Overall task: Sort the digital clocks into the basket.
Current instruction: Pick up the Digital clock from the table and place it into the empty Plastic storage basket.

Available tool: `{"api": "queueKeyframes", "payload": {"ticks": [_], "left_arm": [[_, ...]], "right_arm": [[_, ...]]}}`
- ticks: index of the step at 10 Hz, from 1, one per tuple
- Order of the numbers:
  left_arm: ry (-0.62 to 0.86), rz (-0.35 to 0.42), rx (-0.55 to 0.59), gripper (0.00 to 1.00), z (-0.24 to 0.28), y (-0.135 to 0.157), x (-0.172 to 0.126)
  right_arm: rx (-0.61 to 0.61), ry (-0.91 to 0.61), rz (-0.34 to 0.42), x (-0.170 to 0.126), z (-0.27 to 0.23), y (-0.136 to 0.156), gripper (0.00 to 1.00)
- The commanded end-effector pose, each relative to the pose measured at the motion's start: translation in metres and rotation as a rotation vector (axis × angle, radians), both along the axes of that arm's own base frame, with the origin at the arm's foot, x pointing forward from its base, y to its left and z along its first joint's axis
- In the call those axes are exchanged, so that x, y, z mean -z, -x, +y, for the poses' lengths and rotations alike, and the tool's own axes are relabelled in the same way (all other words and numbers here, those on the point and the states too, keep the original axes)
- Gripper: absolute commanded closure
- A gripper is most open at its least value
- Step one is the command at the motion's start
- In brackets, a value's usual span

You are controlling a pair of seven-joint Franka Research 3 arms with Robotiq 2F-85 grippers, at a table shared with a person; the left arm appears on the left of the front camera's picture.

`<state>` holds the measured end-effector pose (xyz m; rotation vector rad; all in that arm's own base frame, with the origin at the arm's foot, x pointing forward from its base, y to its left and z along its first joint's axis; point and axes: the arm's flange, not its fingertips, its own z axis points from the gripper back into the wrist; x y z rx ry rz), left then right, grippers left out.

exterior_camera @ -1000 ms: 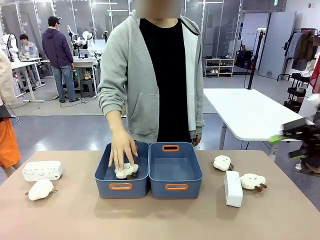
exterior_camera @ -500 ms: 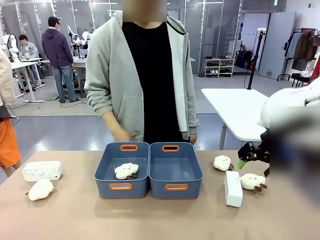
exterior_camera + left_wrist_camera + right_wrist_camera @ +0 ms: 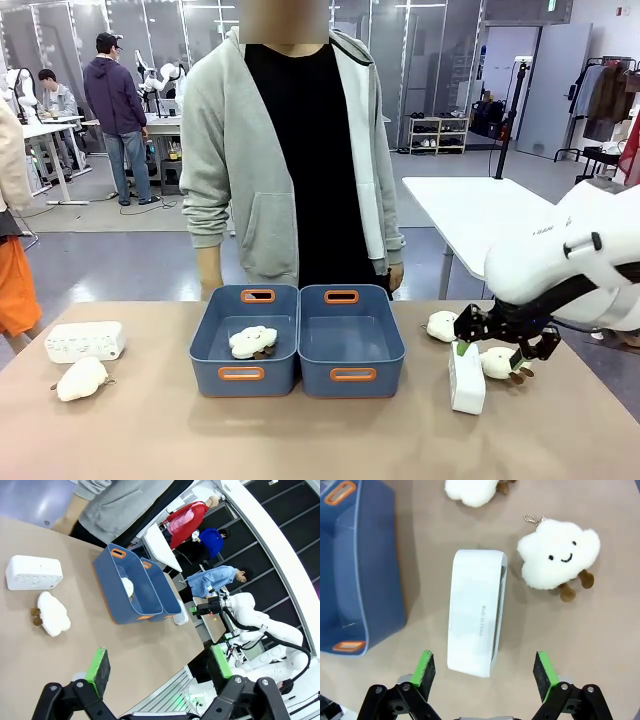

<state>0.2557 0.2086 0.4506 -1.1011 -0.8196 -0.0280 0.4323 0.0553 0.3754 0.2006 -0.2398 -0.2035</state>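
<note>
One white digital clock (image 3: 85, 341) lies at the table's left, also in the left wrist view (image 3: 34, 573). The other clock (image 3: 467, 378) stands on edge at the right, and my right gripper (image 3: 497, 352) hovers open just above it. In the right wrist view that clock (image 3: 475, 611) lies lengthwise between the green pads (image 3: 424, 667) of the gripper (image 3: 484, 672), untouched. Two blue baskets stand side by side mid-table: the left one (image 3: 215, 378) holds a cream plush, the right one (image 3: 320, 378) holds nothing. My left gripper (image 3: 157, 665) hangs open high over the table's left.
Cream plush toys lie loose: one (image 3: 82, 378) by the left clock, two (image 3: 444, 325) (image 3: 503, 362) beside the right clock, the nearer one (image 3: 557, 560) close to its side. A person (image 3: 290, 150) stands at the far edge behind the baskets, arms down.
The person's hand left the left basket, leaving the plush inside, and they straightened up. My right arm swung in from the right and came down over the right clock.
</note>
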Motion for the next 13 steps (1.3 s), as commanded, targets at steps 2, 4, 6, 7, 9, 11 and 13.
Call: {"api": "queueKeyframes", "payload": {"ticks": [2,4,6,7,9,11,13], "left_arm": [[0.016,-0.029,0.004,0.0,0.002,0.0,-0.001],[0.016,-0.029,0.004,0.0,0.002,0.0,-0.001],[0.016,-0.029,0.004,0.0,0.002,0.0,-0.001],[0.016,-0.029,0.004,0.0,0.002,0.0,-0.001],[0.016,-0.029,0.004,0.0,0.002,0.0,-0.001],[0.016,-0.029,0.004,0.0,0.002,0.0,-0.001],[0.016,-0.029,0.004,0.0,0.002,0.0,-0.001]], "right_arm": [[0.036,0.033,0.008,0.027,0.023,-0.008,0.0],[0.022,0.078,0.029,0.047,0.038,-0.011,0.0],[0.0,0.15,0.062,0.063,0.044,-0.015,0.58],[-0.001,0.148,0.052,0.064,0.046,-0.015,0.71],[-0.01,0.151,0.017,0.054,0.046,-0.013,1.0],[-0.071,0.108,-0.048,0.027,0.049,-0.004,0.95],[-0.218,0.004,-0.179,-0.021,0.075,0.018,0.63]]}}
